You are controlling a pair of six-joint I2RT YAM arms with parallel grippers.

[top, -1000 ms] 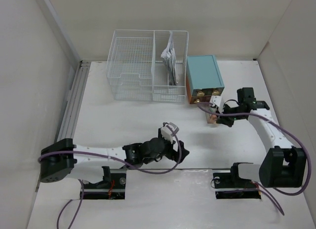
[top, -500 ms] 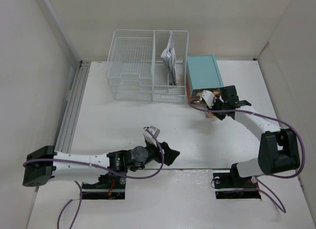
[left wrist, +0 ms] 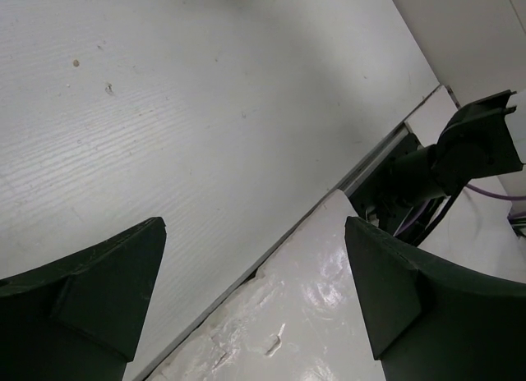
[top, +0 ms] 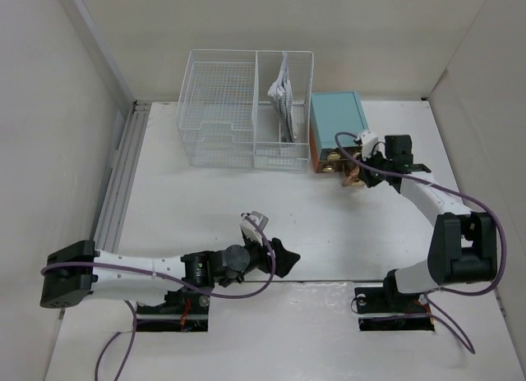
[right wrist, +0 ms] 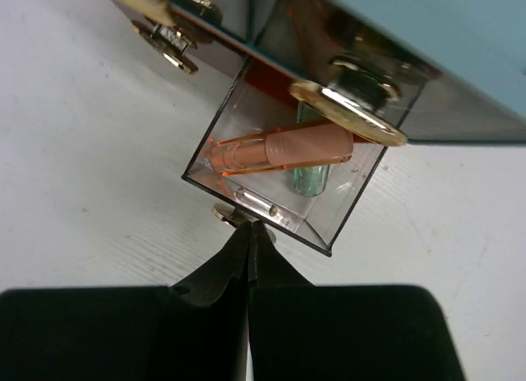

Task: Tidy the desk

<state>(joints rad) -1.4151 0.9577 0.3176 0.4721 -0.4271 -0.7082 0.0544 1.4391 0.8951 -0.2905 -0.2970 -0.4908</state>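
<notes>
White desk (top: pixel 205 204), wire basket (top: pixel 215 139) beside teal drawer box (top: pixel 339 122), clear drawer (right wrist: pixel 329 225) open

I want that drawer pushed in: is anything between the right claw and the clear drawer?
Nothing visible. The shut right claw sits at the small gold knob on the clear drawer; the pink tube lies inside.

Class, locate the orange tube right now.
Right wrist view, centre: the orange tube lies in the clear open drawer of the teal box, just beyond the right end effector.
</notes>
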